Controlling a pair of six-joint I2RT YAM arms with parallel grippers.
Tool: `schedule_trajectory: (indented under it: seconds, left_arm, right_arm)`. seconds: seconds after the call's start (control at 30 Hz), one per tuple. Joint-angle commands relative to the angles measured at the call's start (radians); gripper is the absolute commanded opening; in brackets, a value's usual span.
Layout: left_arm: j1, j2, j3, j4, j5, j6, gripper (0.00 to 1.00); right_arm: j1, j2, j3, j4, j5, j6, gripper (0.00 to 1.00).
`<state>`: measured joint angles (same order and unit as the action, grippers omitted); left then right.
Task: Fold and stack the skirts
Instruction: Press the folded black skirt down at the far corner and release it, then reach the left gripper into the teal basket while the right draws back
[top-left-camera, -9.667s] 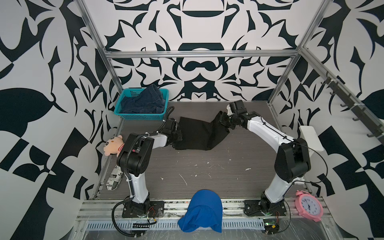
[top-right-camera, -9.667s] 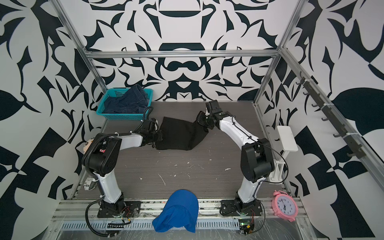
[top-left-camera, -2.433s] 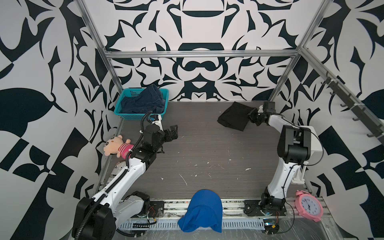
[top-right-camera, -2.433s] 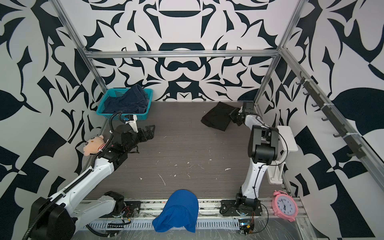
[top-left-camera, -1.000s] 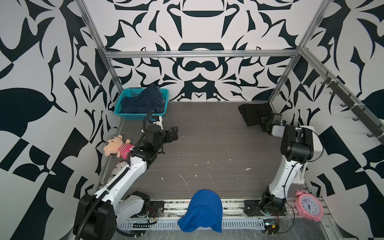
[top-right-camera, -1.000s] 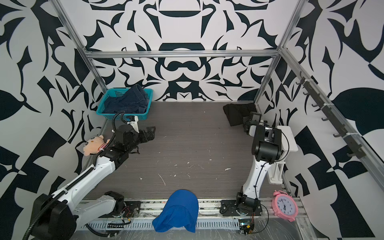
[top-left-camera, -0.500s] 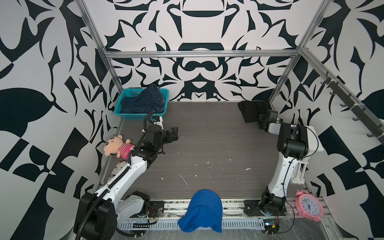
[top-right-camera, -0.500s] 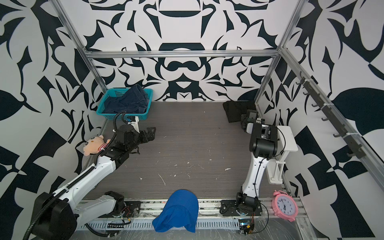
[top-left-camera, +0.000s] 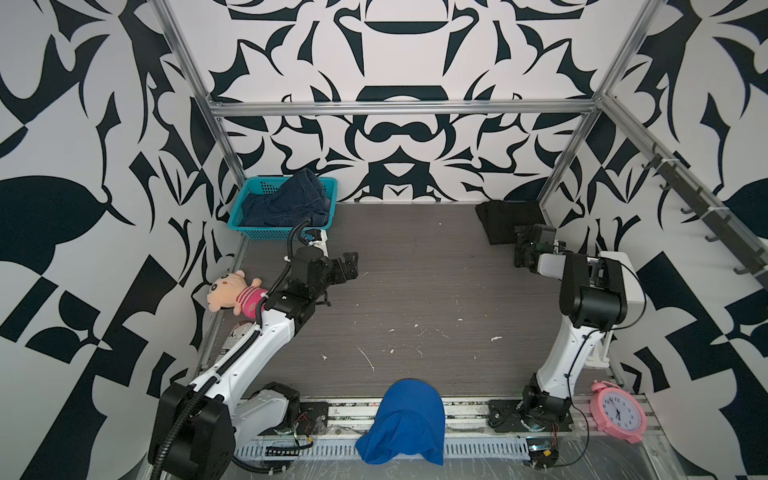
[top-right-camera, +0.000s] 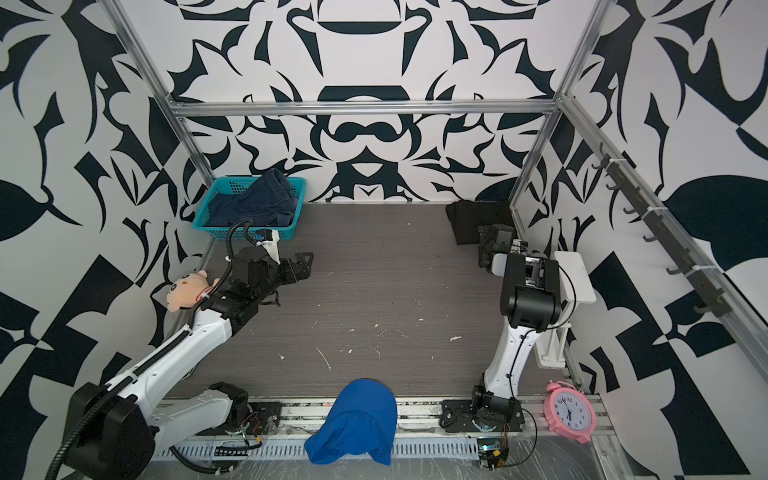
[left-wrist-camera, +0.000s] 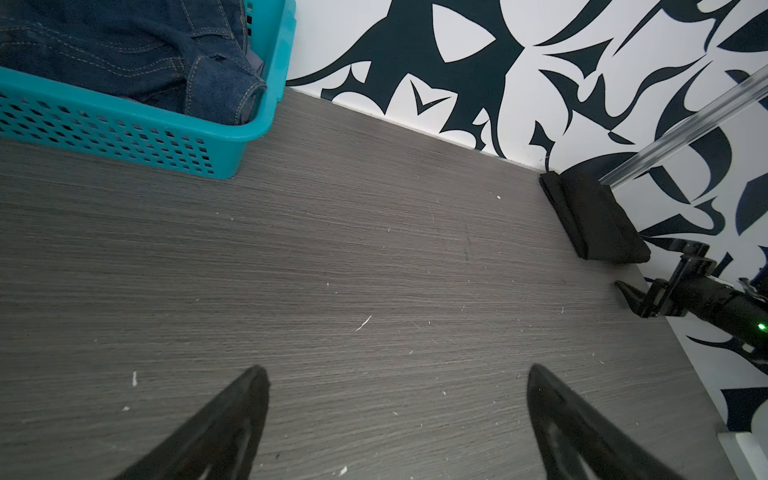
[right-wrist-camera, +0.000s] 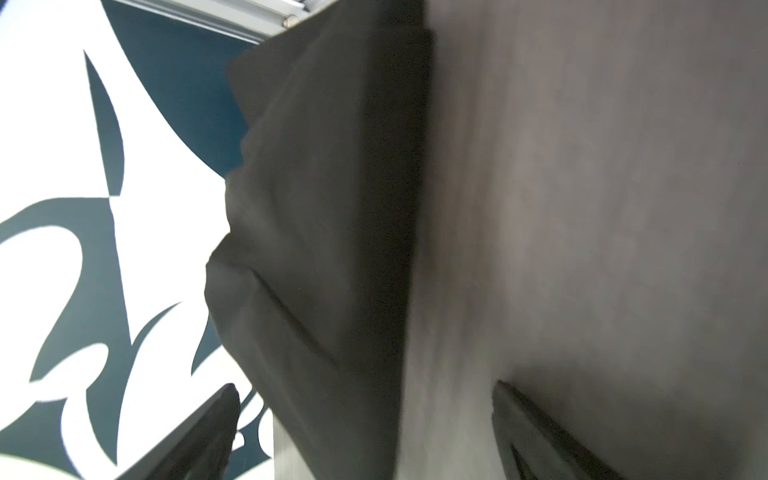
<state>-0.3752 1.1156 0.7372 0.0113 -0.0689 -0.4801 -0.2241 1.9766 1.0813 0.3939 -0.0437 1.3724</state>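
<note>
Basket (top-left-camera: 266, 233) holds the crumpled denim skirt (top-left-camera: 286, 201); what's beneath is hidden. Black skirt (top-left-camera: 509, 218) lies folded in the far right corner. Left gripper (top-left-camera: 351, 266) and right gripper (top-left-camera: 519, 248) both gape wide, empty.

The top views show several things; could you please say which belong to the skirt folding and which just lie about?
Job: folded black skirt; denim skirt; teal basket holding it.
Lying about: blue cap; plush toy; pink alarm clock.
</note>
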Motion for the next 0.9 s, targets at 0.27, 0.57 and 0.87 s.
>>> schedule_trajectory:
  seconds: [0.27, 0.57, 0.87]
  left_arm:
    - [0.002, 0.029, 0.056, 0.004, 0.090, -0.031, 0.99]
    - [-0.001, 0.040, 0.018, 0.039, 0.164, -0.046, 0.86]
    - [0.004, 0.089, 0.100, 0.017, 0.184, -0.039, 0.80]
  right_arm:
    - [0.077, -0.420, -0.227, 0.071, -0.234, -0.239, 0.80]
    - [0.324, -0.579, -0.164, -0.251, -0.376, -0.678, 0.50]
    - [0.457, -0.574, -0.036, -0.418, -0.330, -0.866, 0.00]
